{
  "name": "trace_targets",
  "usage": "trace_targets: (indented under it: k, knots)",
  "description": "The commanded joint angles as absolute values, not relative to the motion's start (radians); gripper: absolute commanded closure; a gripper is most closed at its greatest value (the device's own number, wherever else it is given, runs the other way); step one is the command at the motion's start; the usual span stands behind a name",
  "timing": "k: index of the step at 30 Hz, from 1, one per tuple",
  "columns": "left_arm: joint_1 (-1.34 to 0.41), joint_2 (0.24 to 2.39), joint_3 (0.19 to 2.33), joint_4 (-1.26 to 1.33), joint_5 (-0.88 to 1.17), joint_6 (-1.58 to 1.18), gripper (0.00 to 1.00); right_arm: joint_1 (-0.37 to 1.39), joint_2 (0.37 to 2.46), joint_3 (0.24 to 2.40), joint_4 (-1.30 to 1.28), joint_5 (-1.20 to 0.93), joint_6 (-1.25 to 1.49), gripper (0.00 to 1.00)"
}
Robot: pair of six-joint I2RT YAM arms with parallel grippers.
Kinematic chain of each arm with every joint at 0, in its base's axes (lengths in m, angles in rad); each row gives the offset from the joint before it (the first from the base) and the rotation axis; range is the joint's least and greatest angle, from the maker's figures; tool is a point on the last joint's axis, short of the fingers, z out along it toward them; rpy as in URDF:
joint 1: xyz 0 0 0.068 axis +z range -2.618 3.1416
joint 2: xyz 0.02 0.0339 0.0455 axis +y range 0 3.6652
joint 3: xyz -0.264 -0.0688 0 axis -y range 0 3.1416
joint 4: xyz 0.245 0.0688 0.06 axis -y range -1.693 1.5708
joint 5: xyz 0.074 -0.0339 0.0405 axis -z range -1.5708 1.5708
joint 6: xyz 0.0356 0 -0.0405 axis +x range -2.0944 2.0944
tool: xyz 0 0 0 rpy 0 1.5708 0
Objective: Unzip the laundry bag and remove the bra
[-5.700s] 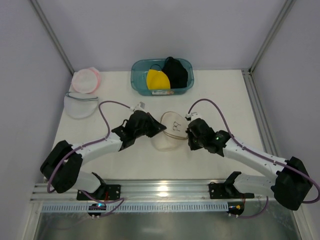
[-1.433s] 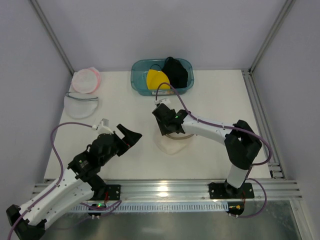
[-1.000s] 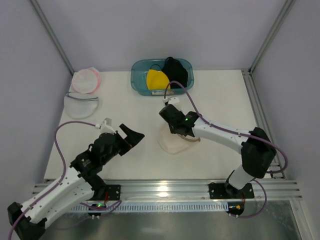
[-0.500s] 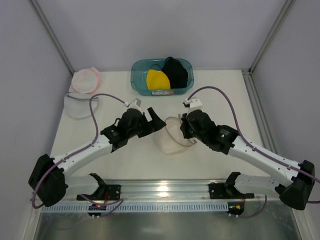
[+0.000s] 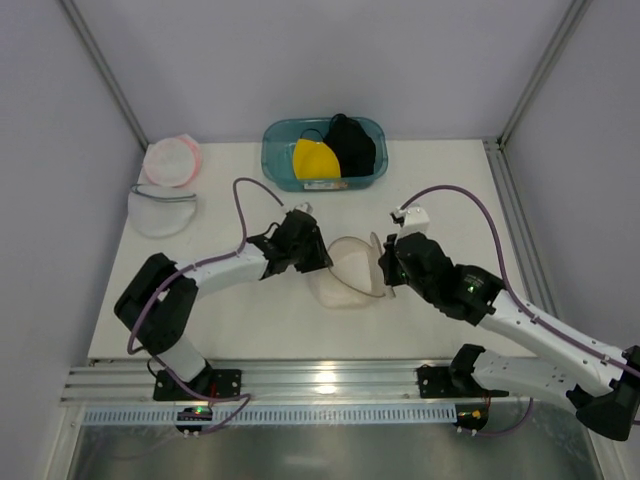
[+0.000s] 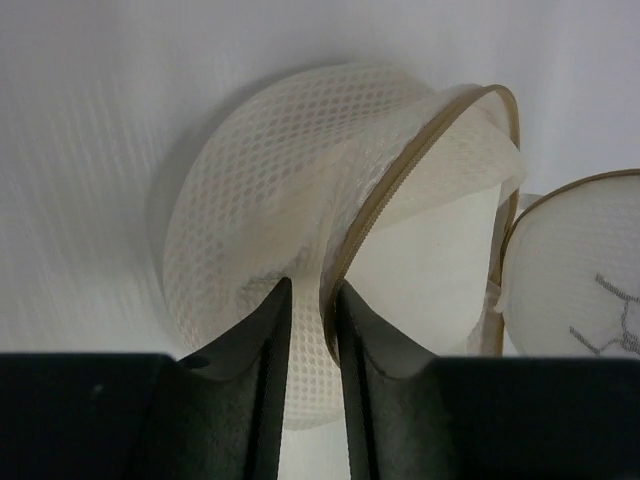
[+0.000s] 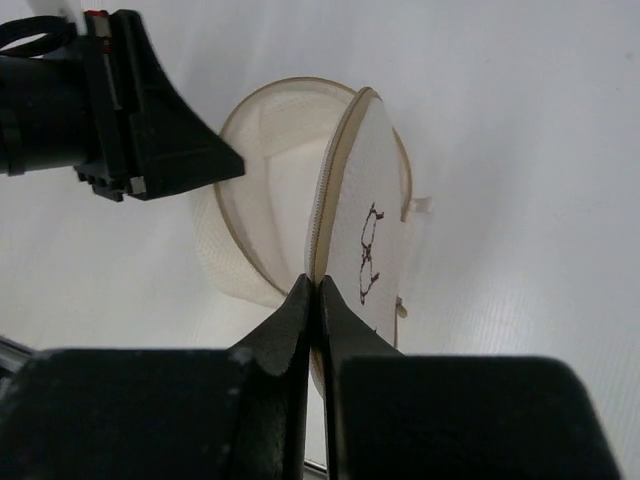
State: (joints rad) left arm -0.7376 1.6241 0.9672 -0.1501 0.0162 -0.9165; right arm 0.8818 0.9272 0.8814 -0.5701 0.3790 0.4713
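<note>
Desk point(image 5: 440, 180): white; the task's things lie at its middle, between the two arms.
Laundry bag point(image 5: 345, 272): unzipped and spread wide. Its flat lid half, with the dark centre mark, stands up on the right; its domed mesh half lies on the left.
Bra point(image 6: 425, 275): pale padded cup, inside the open bag and not yet lifted out.
Left end effector point(image 6: 310, 300): fingers nearly together, pinching the tan zipper rim of the mesh half.
Right end effector point(image 7: 316, 300): fingers pressed together on the rim of the lid half, holding it upright.
Progress: unzipping looks done; removing the bra remains, which I judge needs one end effector to let go and reach in.
</note>
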Motion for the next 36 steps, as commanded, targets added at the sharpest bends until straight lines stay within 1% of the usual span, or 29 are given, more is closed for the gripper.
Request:
trace_targets:
  k: [1,2,3,4,6,7,8,9,10,11,12,13,14,15,17,18,20,21,22,23,25,26,28,32,36]
  knots:
    - [-0.741,1.629,1.011,-0.153,0.041,-0.880,0.77,0.887,0.919,0.897,-0.690,0.565,0.566,0.96]
    - [-0.741,1.621,1.006,-0.152,0.040,-0.881,0.85,0.885,0.926,0.914,-0.736,0.624,0.601,0.96]
    - [-0.741,1.615,0.993,-0.150,0.038,-0.884,1.00,0.884,0.931,0.920,-0.846,0.685,0.695,0.96]
    - [-0.741,1.606,0.985,-0.150,0.035,-0.887,1.00,0.881,0.936,0.925,-0.894,0.795,0.742,0.96]
    - [-0.741,1.577,0.970,-0.150,0.038,-0.887,1.00,0.874,0.945,0.917,-1.022,0.888,0.887,0.96]
    - [-0.741,1.566,0.951,-0.149,0.041,-0.888,1.00,0.874,0.949,0.911,-1.063,0.953,0.934,0.91]
    - [-0.741,1.556,0.942,-0.146,0.043,-0.893,1.00,0.874,0.953,0.910,-1.104,0.977,0.980,0.76]
    - [-0.741,1.539,0.933,-0.146,0.048,-0.894,1.00,0.874,0.954,0.907,-1.152,0.991,1.039,0.54]
    - [-0.741,1.529,0.911,-0.144,0.049,-0.900,1.00,0.874,0.951,0.902,-1.149,0.992,1.037,0.32]
    - [-0.741,1.520,0.902,-0.140,0.048,-0.903,1.00,0.879,0.940,0.887,-1.120,0.968,1.005,0.20]
    - [-0.741,1.507,0.893,-0.134,0.054,-0.907,1.00,0.882,0.904,0.873,-1.004,0.933,0.950,0.18]
    - [-0.741,1.502,0.876,-0.130,0.057,-0.911,1.00,0.884,0.879,0.836,-0.932,0.886,0.827,0.16]
    - [-0.741,1.496,0.867,-0.127,0.061,-0.914,1.00,0.882,0.852,0.816,-0.852,0.788,0.772,0.13]
    - [-0.741,1.493,0.858,-0.120,0.066,-0.917,1.00,0.884,0.824,0.798,-0.750,0.755,0.747,0.11]
    - [-0.741,1.476,0.833,-0.120,0.075,-0.925,1.00,0.885,0.752,0.753,-0.678,0.701,0.695,0.11]
    - [-0.742,1.468,0.821,-0.115,0.077,-0.928,1.00,0.882,0.732,0.732,-0.569,0.607,0.661,0.11]
    - [-0.745,1.440,0.792,-0.095,0.075,-0.936,1.00,0.884,0.716,0.672,-0.461,0.488,0.602,0.11]
    - [-0.749,1.433,0.785,-0.097,0.075,-0.937,1.00,0.884,0.733,0.657,-0.368,0.368,0.589,0.13]
    - [-0.747,1.428,0.778,-0.094,0.075,-0.939,1.00,0.882,0.758,0.647,-0.336,0.318,0.581,0.14]
    - [-0.747,1.419,0.773,-0.094,0.075,-0.939,1.00,0.884,0.829,0.640,-0.307,0.278,0.578,0.15]
    - [-0.747,1.411,0.764,-0.097,0.077,-0.940,1.00,0.882,0.905,0.635,-0.240,0.191,0.575,0.21]
    - [-0.747,1.401,0.758,-0.097,0.078,-0.942,1.00,0.882,0.966,0.631,-0.186,0.169,0.572,0.24]
    - [-0.747,1.390,0.747,-0.097,0.078,-0.946,1.00,0.882,1.014,0.614,-0.135,0.131,0.571,0.28]
    - [-0.747,1.367,0.735,-0.097,0.078,-0.950,1.00,0.877,1.124,0.607,-0.036,0.110,0.554,0.28]
    - [-0.749,1.355,0.726,-0.097,0.083,-0.951,1.00,0.868,1.250,0.621,-0.006,0.114,0.537,0.29]
